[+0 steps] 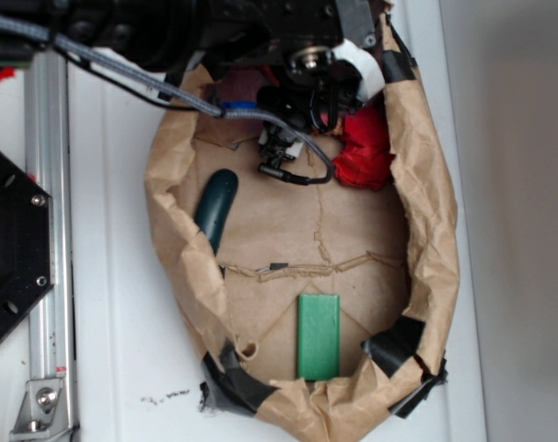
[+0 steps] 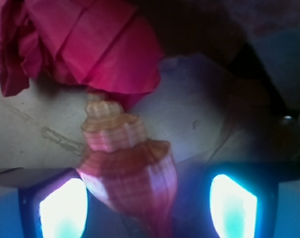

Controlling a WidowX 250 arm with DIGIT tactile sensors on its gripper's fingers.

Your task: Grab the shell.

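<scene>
The shell (image 2: 127, 163) is not yet secured. In the wrist view it lies on the brown paper floor between the two glowing fingertips (image 2: 63, 208), its spire pointing away from the camera and touching, or passing just under, the red wad (image 2: 90, 44). The left pad sits right against the shell's flank; a clear gap remains on the right side. The gripper (image 2: 147, 208) is therefore spread around the shell, not pinching it. Judged from this, the approach and straddle are done; closing and lifting remain.

In the exterior view the shell itself is hidden beneath the arm. The gripper (image 1: 284, 157) hangs low inside the crumpled paper tray (image 1: 435, 230), near its far edge, just beside the red wad (image 1: 366, 147) at the far right. The arm reaches in from the top of the picture, wrist pointing down, cables trailing to the left.

Elsewhere in the tray, the dark green oval piece (image 1: 216, 207) lies against the left wall and a green block (image 1: 318, 336) lies near the near edge, both well apart from the gripper.
</scene>
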